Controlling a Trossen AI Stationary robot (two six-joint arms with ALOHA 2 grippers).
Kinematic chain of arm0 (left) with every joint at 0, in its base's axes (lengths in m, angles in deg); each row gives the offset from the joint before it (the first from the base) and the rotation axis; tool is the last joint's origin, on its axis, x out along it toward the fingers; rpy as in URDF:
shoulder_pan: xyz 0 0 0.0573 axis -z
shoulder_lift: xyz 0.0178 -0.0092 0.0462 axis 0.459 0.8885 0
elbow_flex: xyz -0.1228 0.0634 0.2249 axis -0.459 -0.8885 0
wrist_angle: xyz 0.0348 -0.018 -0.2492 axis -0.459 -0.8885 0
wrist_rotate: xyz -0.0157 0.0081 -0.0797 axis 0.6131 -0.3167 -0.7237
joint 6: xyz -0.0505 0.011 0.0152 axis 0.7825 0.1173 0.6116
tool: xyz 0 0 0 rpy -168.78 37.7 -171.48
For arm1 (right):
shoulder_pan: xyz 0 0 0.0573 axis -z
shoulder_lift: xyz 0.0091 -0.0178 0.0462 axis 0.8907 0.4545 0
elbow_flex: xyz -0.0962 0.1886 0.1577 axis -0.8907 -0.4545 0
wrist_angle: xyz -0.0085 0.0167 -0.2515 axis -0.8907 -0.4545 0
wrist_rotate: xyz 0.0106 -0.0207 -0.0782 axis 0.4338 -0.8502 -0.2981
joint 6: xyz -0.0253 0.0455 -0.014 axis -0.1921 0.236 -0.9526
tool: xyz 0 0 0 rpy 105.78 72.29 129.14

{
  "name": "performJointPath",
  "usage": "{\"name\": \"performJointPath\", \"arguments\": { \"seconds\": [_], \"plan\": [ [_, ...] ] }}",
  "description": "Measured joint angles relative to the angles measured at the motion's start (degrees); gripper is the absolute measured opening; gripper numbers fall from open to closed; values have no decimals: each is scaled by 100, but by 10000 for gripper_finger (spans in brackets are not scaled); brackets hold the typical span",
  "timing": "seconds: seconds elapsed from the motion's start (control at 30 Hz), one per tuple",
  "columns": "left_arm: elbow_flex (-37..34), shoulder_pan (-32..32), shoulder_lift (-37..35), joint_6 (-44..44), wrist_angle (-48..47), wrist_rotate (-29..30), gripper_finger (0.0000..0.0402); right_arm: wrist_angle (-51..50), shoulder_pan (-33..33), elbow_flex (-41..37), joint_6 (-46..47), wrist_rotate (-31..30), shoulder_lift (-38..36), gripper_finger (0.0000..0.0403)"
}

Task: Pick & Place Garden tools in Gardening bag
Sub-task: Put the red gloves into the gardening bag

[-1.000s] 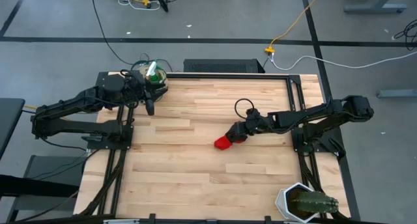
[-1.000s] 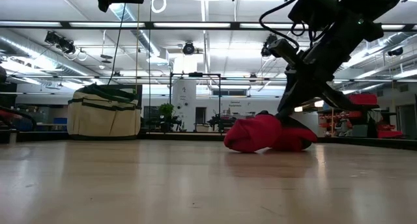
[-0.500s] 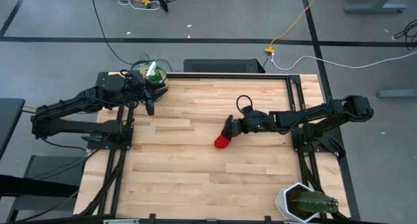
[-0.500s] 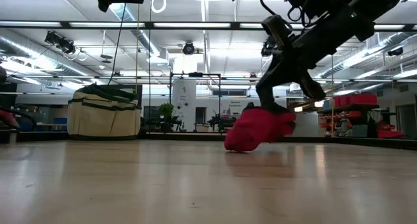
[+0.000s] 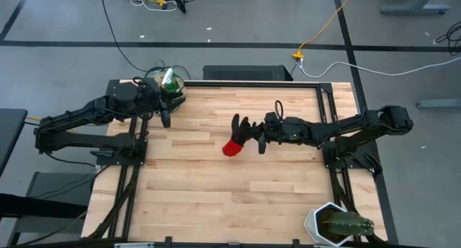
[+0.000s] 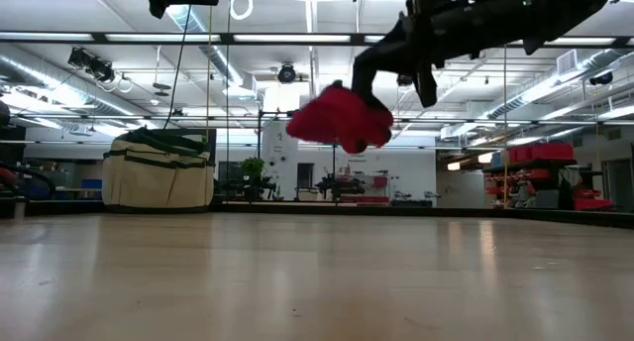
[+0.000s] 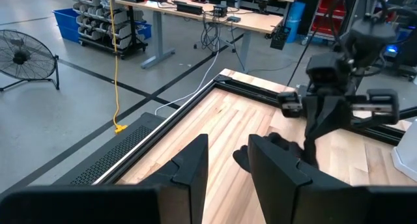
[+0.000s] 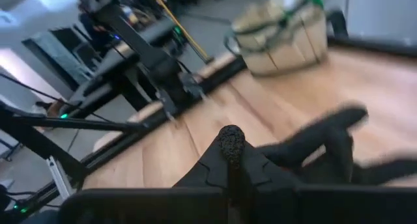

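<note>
Grey floor (image 5: 230, 17) with yellow cable (image 5: 328, 21), standing fan (image 7: 23, 58), desk (image 7: 195, 15), ceiling lights (image 6: 149, 39)

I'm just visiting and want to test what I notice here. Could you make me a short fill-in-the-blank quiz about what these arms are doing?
1. The right gripper is holding a red-and-black ____ in the air.
2. The gardening bag sits at a ____ of the table.
3. The left gripper hangs beside the bag, holding ____.
4. The white pot holds a green ____.

Missing words: glove; corner; nothing; cactus
</note>
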Motion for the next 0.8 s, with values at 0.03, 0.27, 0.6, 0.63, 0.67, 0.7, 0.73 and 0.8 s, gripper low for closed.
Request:
{"name": "performJointPath", "arguments": {
  "seconds": [0.03, 0.27, 0.6, 0.63, 0.67, 0.7, 0.73, 0.8],
  "plan": [
    [0, 0, 0, -1, 0, 0, 115, 116, 0, 1, -86, 0, 0, 2],
    [0, 0, 0, -3, -2, 0, 115, 536, 0, 2, -342, -2, -49, 2],
    [0, 1, 2, -3, 2, 0, 115, 413, 116, 160, -660, -11, -518, 2],
    [0, -1, 0, -3, 2, 0, 115, 310, 130, 262, -772, -10, -565, 2],
    [0, -1, 1, -2, 4, 0, 115, 169, 149, 392, -906, 0, -606, 2],
    [0, 0, 0, -1, 3, 0, 115, -45, 161, 541, -1049, 12, -647, 2],
    [0, 1, 1, -2, 4, 0, 115, -251, 181, 699, -1203, 61, -668, 2],
    [0, -1, 1, -1, 7, 0, 115, -724, 224, 1071, -1456, 171, -678, 2]
  ]
}}
